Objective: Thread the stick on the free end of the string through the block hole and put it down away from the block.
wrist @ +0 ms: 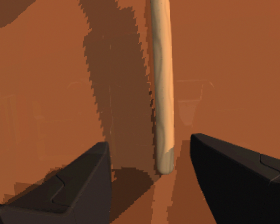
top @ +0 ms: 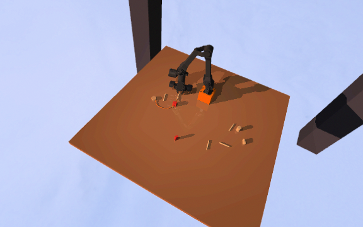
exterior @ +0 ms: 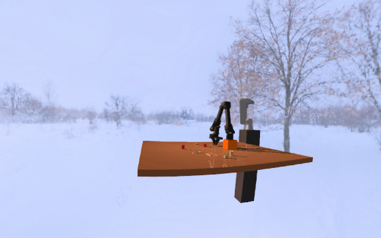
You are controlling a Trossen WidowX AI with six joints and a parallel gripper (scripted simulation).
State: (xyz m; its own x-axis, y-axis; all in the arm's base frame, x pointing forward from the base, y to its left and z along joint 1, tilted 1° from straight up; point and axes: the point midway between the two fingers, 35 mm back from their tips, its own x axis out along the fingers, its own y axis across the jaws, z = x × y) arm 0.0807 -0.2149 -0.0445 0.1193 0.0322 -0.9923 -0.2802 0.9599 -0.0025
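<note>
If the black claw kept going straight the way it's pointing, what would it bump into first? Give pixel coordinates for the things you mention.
Probably the tabletop [top: 131, 151] [exterior: 177, 162]: the black claw [top: 179, 92] [exterior: 215, 144] [wrist: 149, 148] points down, its open fingers astride a thin stick's end [wrist: 164, 162]. Height is hard to judge.

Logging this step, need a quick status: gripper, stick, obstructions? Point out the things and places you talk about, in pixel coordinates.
Gripper [top: 179, 92] [exterior: 215, 144] [wrist: 149, 148] open, holding nothing. Stick [top: 178, 96] [wrist: 163, 90] between the fingers with gaps either side, red block [top: 174, 103] [exterior: 204, 145] just beyond. Nothing visible blocking the fingers.

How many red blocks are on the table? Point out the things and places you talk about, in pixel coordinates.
2. One red block [top: 174, 104] [exterior: 204, 145] is right by the curvy string [top: 165, 108]. The other red block [top: 176, 137] [exterior: 182, 147] sits by itself, away from the string.
</note>
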